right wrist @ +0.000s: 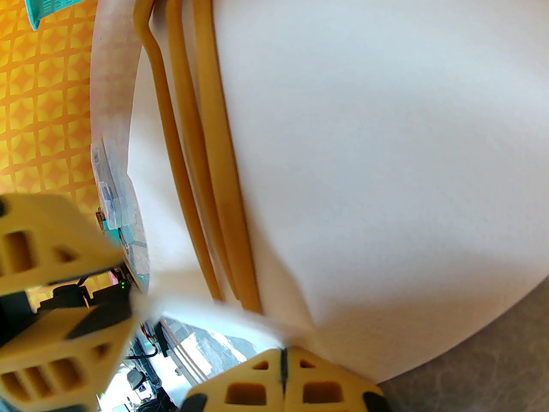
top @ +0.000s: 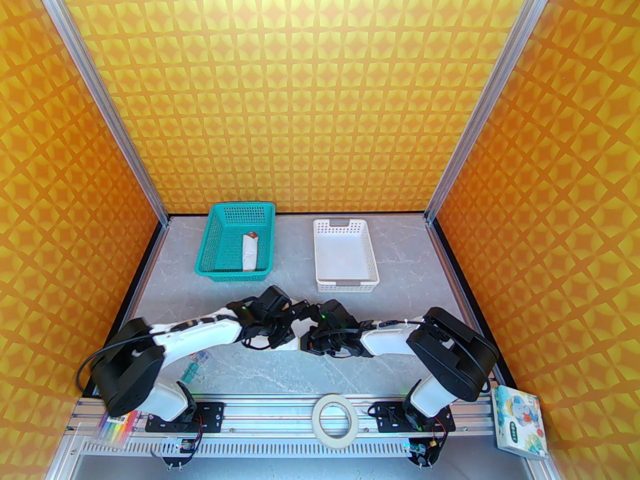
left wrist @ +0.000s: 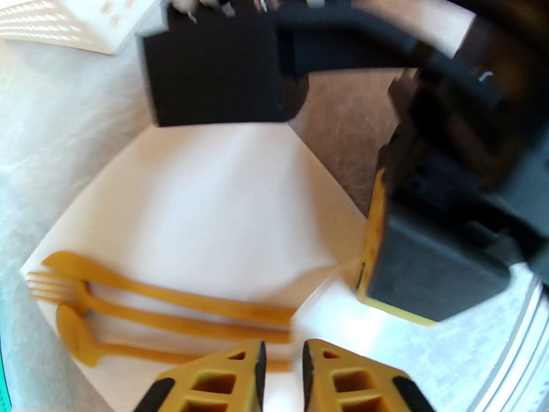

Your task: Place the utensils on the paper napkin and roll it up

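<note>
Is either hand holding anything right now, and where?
The right hand pinches the paper napkin by its lifted edge; the left hand, slightly parted, holds nothing.

Bright, even light; blurred wrist views.
The overhead view was sharp but bowed at its edges; the napkin (left wrist: 214, 195) glared white, with soft shadows.

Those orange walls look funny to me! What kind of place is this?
Probably a robot test booth: orange walls on a metal frame, with a left arm and right arm bolted to a rail.
</note>
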